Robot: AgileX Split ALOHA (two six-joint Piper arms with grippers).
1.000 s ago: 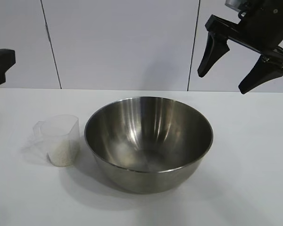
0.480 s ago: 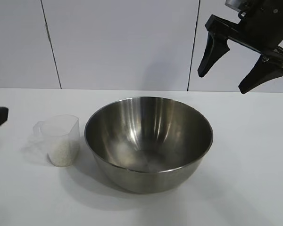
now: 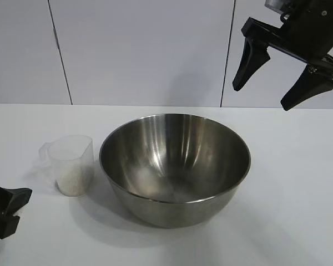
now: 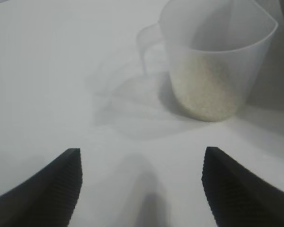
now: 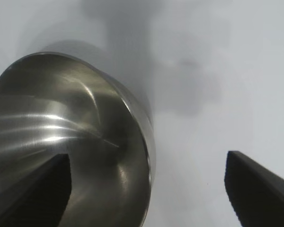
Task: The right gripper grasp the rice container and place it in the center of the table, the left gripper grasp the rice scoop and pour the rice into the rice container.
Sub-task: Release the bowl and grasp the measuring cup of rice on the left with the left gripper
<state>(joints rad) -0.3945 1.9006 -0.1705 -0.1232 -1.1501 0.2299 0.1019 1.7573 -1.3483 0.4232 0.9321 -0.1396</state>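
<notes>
Your left hand (image 3: 5, 210) sits low on the counter (image 3: 299, 183), fingers spread and empty, just short of the cup (image 3: 72, 164) of rice (image 3: 73, 178) beside the bowl (image 3: 175, 166). The cup is light: push in off-centre and a finger could tip it, spilling grains. Your right hand (image 3: 286, 69) hangs spread above the counter to the bowl's right.
</notes>
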